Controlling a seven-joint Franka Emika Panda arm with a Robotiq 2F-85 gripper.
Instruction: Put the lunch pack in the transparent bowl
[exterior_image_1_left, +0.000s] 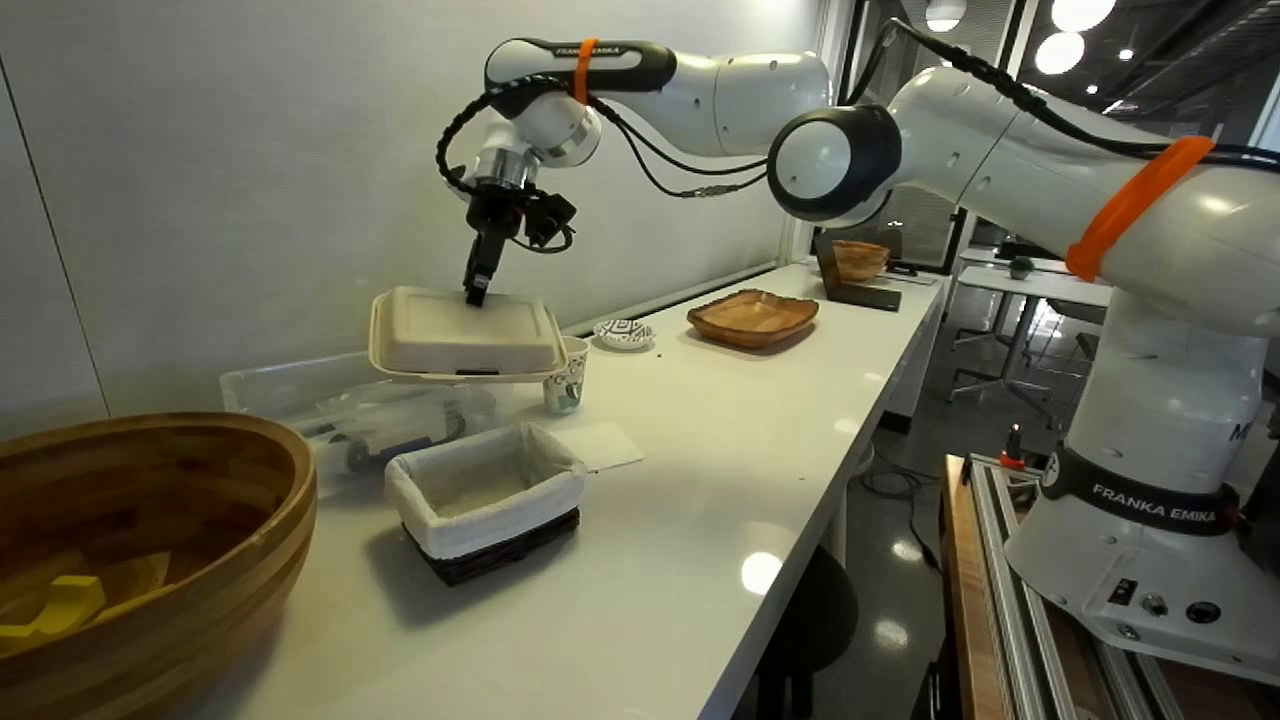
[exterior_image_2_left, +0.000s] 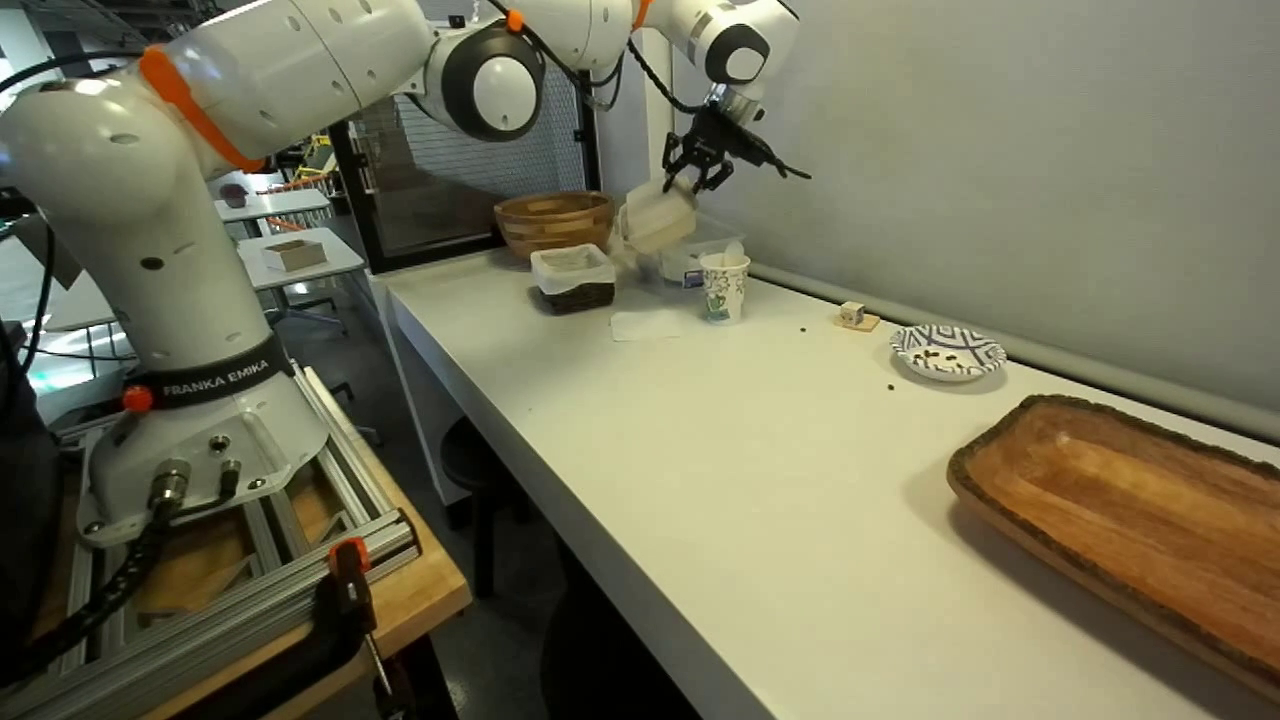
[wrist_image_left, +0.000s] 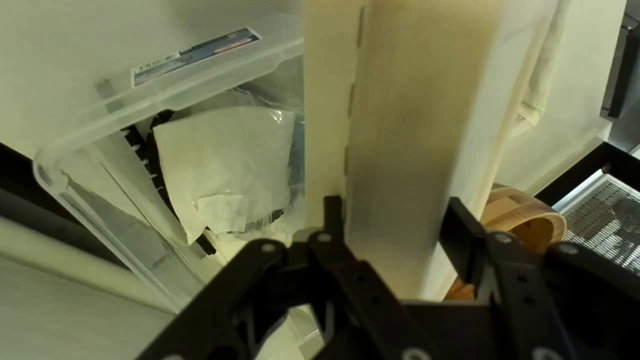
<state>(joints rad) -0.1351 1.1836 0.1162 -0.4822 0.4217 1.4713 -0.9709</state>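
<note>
Lunch box (exterior_image_1_left: 465, 335) hangs tilted, pinched between the jaws, probably held this high to clear the rim of the transparent tub (exterior_image_1_left: 277, 387), which sits lower, toward eight o'clock from it in an exterior view.

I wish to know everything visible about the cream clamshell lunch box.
The clamshell lunch box is pale cream, rectangular, round-cornered, with a projecting rim and dark slits. It resembles moulded fibre and appears closed. It hangs tilted above the white counter, near the transparent tub, gripped by the end effector; nothing else visibly touches it.
</note>
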